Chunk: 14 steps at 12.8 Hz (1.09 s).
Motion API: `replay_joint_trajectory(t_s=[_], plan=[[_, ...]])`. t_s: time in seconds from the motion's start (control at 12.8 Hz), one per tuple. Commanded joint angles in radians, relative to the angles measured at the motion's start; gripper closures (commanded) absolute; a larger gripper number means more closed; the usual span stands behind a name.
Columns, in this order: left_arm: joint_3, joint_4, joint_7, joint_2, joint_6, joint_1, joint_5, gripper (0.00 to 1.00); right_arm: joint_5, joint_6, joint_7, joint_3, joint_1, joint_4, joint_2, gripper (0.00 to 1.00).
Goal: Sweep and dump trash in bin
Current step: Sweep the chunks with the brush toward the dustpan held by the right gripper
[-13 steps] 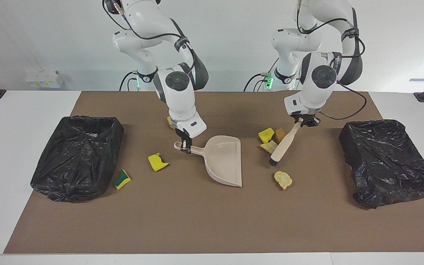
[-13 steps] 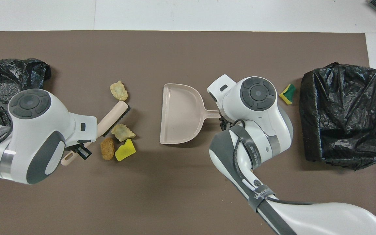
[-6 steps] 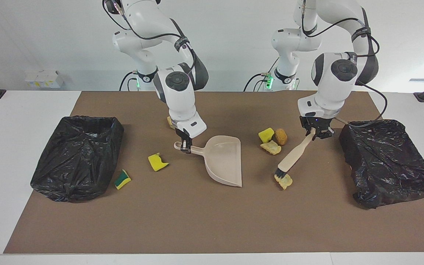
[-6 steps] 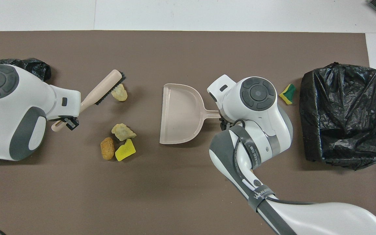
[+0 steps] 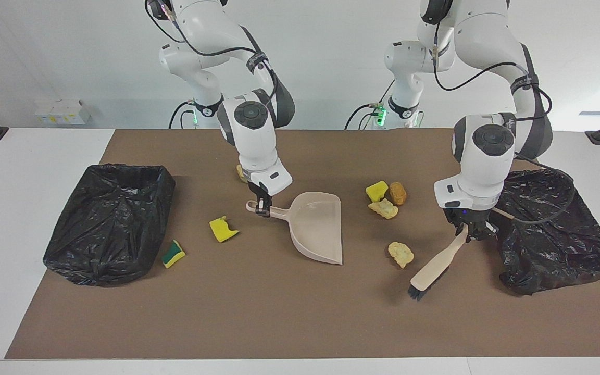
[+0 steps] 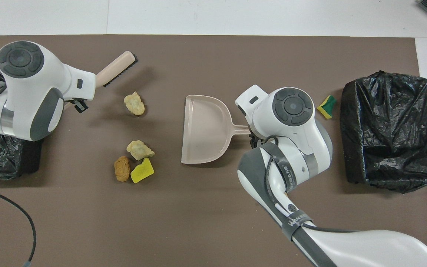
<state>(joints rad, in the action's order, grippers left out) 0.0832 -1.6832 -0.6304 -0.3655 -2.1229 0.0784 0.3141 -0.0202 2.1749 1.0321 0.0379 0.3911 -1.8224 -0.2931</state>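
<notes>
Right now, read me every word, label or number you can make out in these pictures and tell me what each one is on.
"WANDER": on the strap around the right arm, partly legible.
Strap lettering on the left arm: too small to read.
White boxes by the wall: no readable print.

The dustpan (image 5: 316, 224) lies mid-mat. Toward the left arm's end of it, three trash chunks (image 5: 386, 199) are clustered, one chunk (image 5: 400, 253) set farther from the robots. Toward the right arm's end, two chunks (image 5: 223, 229) are placed.
</notes>
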Motion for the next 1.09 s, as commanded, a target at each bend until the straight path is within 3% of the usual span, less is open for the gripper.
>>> replay_joint_trajectory(t_s=[0.0,0.39,0.7,1.02], plan=[[0.006,-0.010,-0.009,0.000,0.017,-0.012,0.022,1.00,-0.007,0.022,0.017,0.002,0.002,-0.014,0.000,1.00],[0.013,-0.278,0.006,0.150,0.023,0.003,0.019,1.00,-0.007,0.022,0.017,0.002,0.002,-0.014,0.002,1.00],[0.030,-0.322,0.000,0.223,0.185,0.023,-0.003,1.00,-0.007,0.022,0.017,0.002,0.002,-0.014,0.002,1.00],[0.041,-0.409,0.018,0.341,0.256,0.055,-0.085,1.00,-0.007,0.022,0.017,0.002,0.002,-0.014,0.002,1.00]])
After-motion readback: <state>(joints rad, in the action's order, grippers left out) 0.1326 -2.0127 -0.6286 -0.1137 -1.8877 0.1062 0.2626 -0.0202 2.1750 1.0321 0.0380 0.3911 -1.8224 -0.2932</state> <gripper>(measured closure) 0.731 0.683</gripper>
